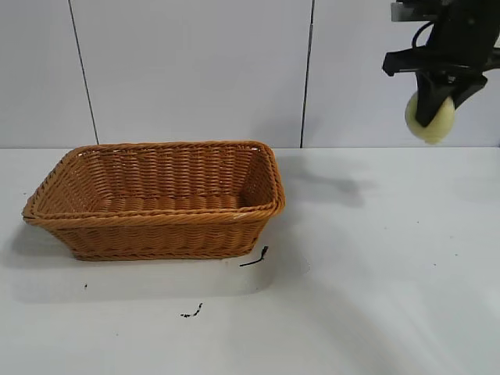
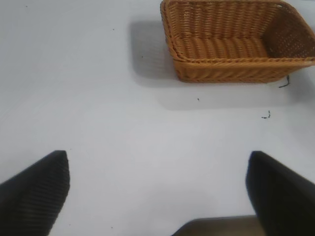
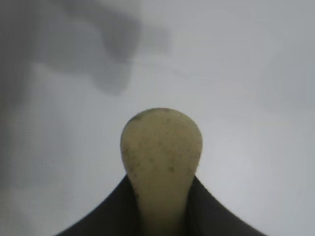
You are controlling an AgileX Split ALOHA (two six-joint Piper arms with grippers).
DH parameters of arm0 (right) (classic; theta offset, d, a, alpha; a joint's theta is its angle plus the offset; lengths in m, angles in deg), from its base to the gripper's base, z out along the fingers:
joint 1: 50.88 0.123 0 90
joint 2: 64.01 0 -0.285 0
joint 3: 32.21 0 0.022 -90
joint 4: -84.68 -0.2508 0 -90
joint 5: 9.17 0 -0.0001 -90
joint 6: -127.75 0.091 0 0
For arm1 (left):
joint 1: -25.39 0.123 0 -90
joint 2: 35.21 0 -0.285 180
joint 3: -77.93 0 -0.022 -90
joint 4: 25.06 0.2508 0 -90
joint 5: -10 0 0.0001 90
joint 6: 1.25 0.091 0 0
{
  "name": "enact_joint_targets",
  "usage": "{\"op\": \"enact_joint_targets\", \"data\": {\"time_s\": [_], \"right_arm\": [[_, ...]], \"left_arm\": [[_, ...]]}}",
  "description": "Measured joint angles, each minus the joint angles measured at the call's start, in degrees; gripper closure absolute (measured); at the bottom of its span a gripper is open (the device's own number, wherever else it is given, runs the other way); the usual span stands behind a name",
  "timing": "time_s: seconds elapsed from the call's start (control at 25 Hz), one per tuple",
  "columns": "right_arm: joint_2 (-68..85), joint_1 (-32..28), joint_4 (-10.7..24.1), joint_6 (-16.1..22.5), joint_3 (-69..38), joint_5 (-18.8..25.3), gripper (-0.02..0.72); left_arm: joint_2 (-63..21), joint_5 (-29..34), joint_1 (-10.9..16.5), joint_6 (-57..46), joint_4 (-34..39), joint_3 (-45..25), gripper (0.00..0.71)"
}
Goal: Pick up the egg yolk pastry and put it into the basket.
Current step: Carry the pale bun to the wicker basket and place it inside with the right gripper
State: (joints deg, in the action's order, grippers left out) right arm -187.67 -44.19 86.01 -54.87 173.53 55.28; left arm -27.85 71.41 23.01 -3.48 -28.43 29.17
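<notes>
The basket [image 1: 156, 199] sits on the table [image 1: 375, 273] toward its left side, near the rear edge, its long side facing the exterior camera. Just off its front right corner lies a small dark scrap [image 1: 255, 258], with another [image 1: 192, 312] nearer the front edge. The left gripper [image 2: 157, 191] hangs spread wide above bare table, well apart from the basket. High above the table's rear right corner, the right gripper [image 1: 430, 117] pinches the pastry [image 1: 430, 119] between its fingers.
</notes>
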Motion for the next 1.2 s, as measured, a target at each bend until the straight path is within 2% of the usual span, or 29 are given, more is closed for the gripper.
{"op": "enact_joint_targets", "data": {"time_s": [0.44,0.68,0.92,1.2], "right_arm": [[-4.65,14.84,-0.06,0.85,13.67,4.26,0.596],[-8.77,23.24,-1.33,1.75,17.60,4.03,0.596],[-13.04,29.46,-1.82,2.08,17.79,-0.56,0.596],[-20.23,30.22,-3.34,2.62,17.79,-7.29,0.596]], "left_arm": [[0.00,0.00,0.00,0.00,0.00,0.00,0.015],[0.00,0.00,0.00,0.00,0.00,0.00,0.015],[0.00,0.00,0.00,0.00,0.00,0.00,0.015],[0.00,0.00,0.00,0.00,0.00,0.00,0.015]]}}
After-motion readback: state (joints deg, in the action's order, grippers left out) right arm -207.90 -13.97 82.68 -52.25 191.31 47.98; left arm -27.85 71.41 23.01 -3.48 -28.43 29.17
